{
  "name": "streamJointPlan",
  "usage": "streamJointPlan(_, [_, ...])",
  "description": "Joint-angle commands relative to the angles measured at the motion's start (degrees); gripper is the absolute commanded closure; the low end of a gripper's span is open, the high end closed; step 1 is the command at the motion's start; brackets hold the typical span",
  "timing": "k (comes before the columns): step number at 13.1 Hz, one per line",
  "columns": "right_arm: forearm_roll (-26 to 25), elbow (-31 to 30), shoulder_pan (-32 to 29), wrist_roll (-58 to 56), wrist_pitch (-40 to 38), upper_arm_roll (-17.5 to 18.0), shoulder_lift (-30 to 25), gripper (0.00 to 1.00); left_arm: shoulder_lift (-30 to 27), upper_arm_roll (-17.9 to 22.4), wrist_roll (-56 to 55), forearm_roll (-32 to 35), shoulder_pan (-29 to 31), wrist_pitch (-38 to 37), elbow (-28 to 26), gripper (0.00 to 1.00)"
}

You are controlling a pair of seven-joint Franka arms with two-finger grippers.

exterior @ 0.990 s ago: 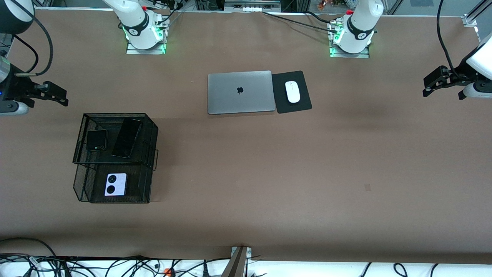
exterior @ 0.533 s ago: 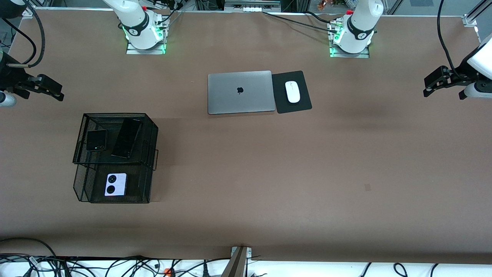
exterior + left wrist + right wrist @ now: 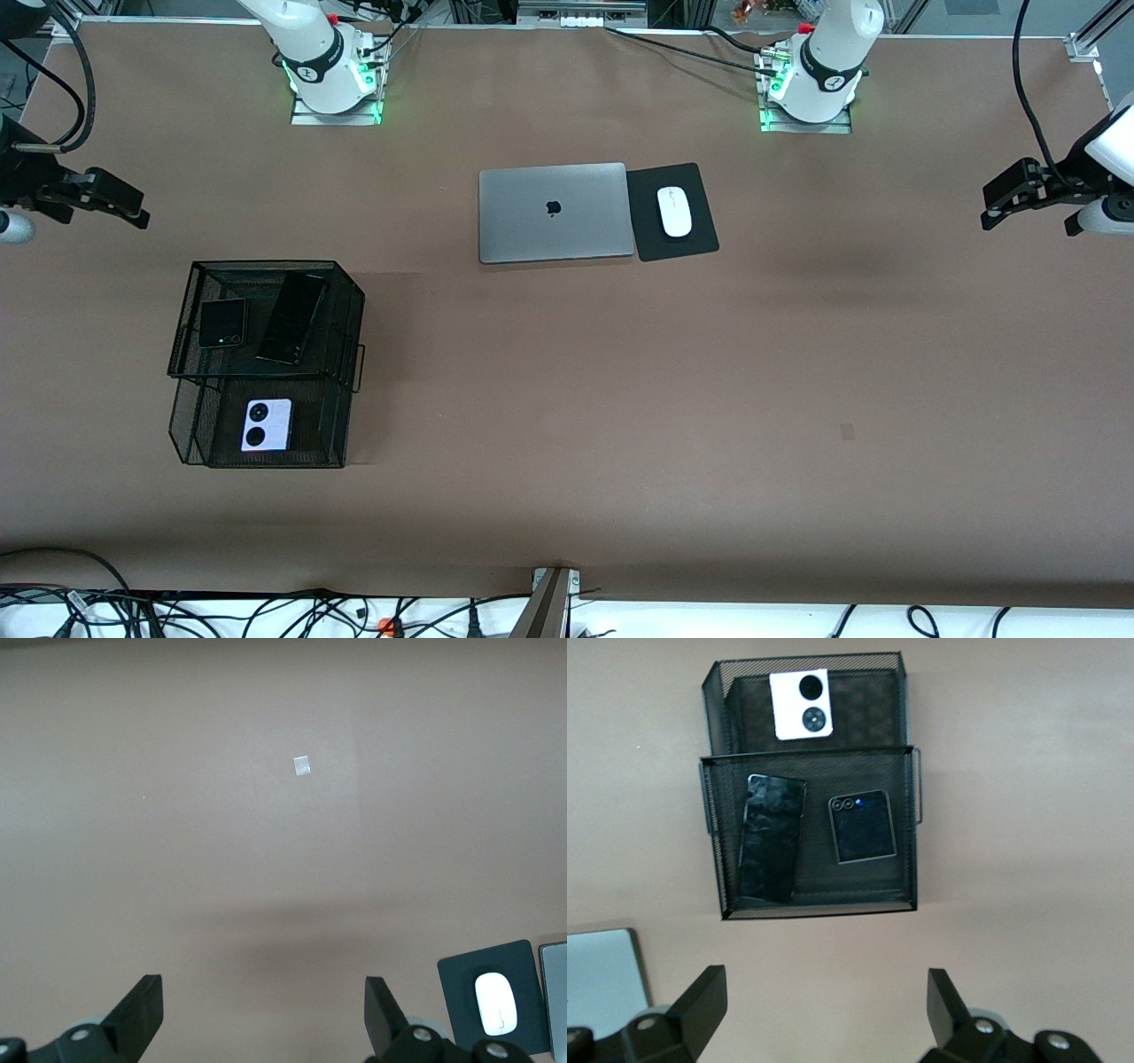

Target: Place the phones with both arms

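Right claw [image 3: 120, 202]: fingers spread wide, holding nothing. It hangs over bare surface [image 3: 567, 425] at the right arm's end, beside the corner of the wire rack [image 3: 353, 319] that lies farther from the front camera. The right wrist view looks down on the whole rack past both black finger tips.

Left claw [image 3: 1010, 190]: also spread wide and empty, over bare surface at the left arm's end, well apart from the rack. This arm appears to be waiting.

Location of task items: all three phones lie in the black mesh rack. The small squarish black phone [image 3: 221, 322] and the long slim black slab [image 3: 291, 318] rest side by side on the upper tier, close but not clearly touching. The lavender-white phone [image 3: 267, 424], with two black circles, lies on the lower tier, nearer the front camera.

Judgement: placement looks complete. Sound practice now is to hold both claws high and clear of the rack rim, avoiding the protruding wire handle.

Materials: the phones are flat, glossy, hard-edged and likely slippery. The rack is fine open mesh, light, and could shift if bumped. The surface is matte brown.

Other items: a closed grey laptop [image 3: 554, 212] with a white mouse [image 3: 674, 211] on a black pad [image 3: 695, 244] beside it.
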Motion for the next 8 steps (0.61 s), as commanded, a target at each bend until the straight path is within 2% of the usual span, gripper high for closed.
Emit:
streamJointPlan(1, [1.7, 0.2, -0.9, 0.0, -1.2, 0.1, -0.6, 0.0, 1.9, -3.8, -0.4, 0.7, 4.1, -2.0, 3.1, 0.0])
streamJointPlan(8, [1.7, 0.3, -0.8, 0.0, -1.2, 0.2, -0.5, 0.0, 1.6, -4.0, -0.1, 0.7, 4.0, -2.2, 3.1, 0.0])
